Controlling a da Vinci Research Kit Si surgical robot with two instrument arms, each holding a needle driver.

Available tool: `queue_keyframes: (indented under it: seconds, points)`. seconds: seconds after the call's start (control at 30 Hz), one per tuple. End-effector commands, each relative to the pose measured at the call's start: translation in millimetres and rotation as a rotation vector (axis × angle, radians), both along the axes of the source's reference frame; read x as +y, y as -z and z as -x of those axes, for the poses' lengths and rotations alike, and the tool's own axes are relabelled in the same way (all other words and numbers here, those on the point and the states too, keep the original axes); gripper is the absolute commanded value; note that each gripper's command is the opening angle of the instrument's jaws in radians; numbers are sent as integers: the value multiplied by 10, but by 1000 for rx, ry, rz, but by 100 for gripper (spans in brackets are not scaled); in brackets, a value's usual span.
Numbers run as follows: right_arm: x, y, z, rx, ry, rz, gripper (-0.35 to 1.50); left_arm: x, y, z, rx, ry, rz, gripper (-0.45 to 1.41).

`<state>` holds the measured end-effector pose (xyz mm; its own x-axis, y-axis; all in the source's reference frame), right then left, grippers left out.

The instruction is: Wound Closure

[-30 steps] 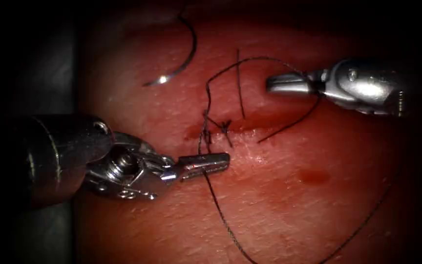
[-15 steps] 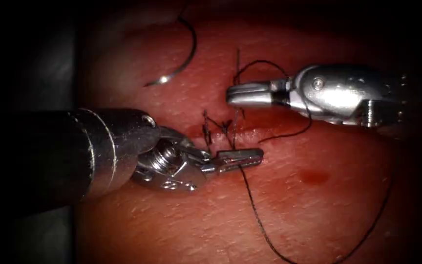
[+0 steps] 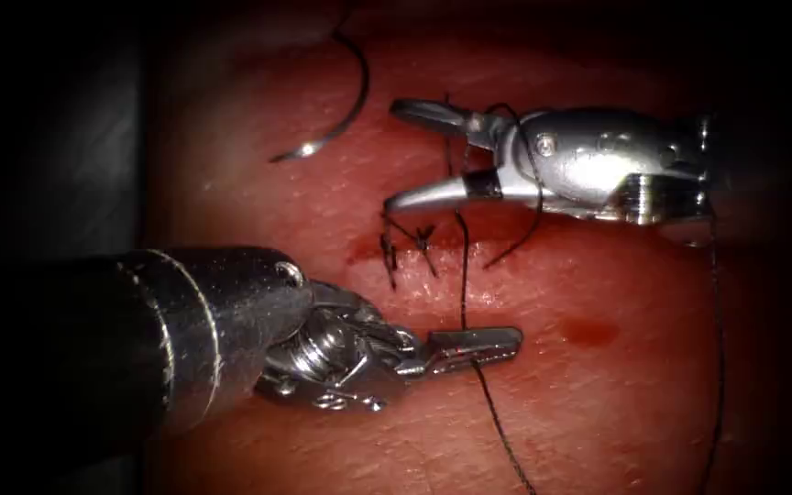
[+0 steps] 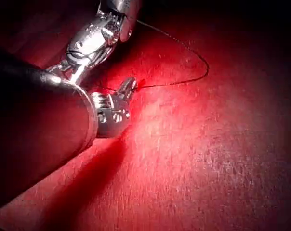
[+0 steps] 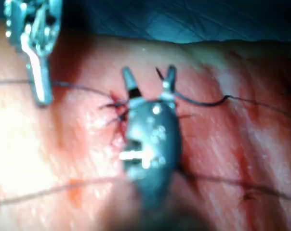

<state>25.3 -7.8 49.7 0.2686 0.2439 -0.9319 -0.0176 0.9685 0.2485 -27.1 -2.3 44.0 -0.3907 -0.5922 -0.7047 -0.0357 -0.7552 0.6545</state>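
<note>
My left tool point(image 3: 474, 346) is shut on the dark thread point(image 3: 462, 275), which rises from its jaws past the right of the knots point(image 3: 405, 240) on the cut point(image 3: 506, 236), up to my right tool. Just above the knots my right tool point(image 3: 394, 156) stands with its jaws wide open, holding nothing; a thread strand crosses the gap between them. The curved needle point(image 3: 352, 101) lies free on the tissue point(image 3: 598, 412) at the upper left, not in it. The left wrist view shows the left tool point(image 4: 131, 84) gripping the thread point(image 4: 184, 83). In the right wrist view the right tool point(image 5: 149, 77) is spread beside the knots point(image 5: 117, 113).
A spot of red fluid point(image 3: 588, 331) lies below the cut's right part. Loose thread point(image 3: 715, 348) hangs down the far right and loops over the right tool's wrist. The left tool's thick shaft point(image 3: 139, 339) covers the lower left. The left tool point(image 5: 37, 72) also appears in the right wrist view.
The right tool has moved left towards the knots and opened its jaws around a thread strand. The left tool has shifted right and down, drawing its thread straight.
</note>
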Motion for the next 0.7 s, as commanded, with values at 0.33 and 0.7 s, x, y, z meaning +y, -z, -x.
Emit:
queue_keyframes:
  seconds: [0.33, 0.7]
  points:
    - [-49, -33, -11, -98, 96, 28, 99, 29, 35, -10, 56, -102, 103, -45]
    - [-62, -35, 4, -131, 153, 32, 104, 65, 22, -36, 198, -259, 112, -45]
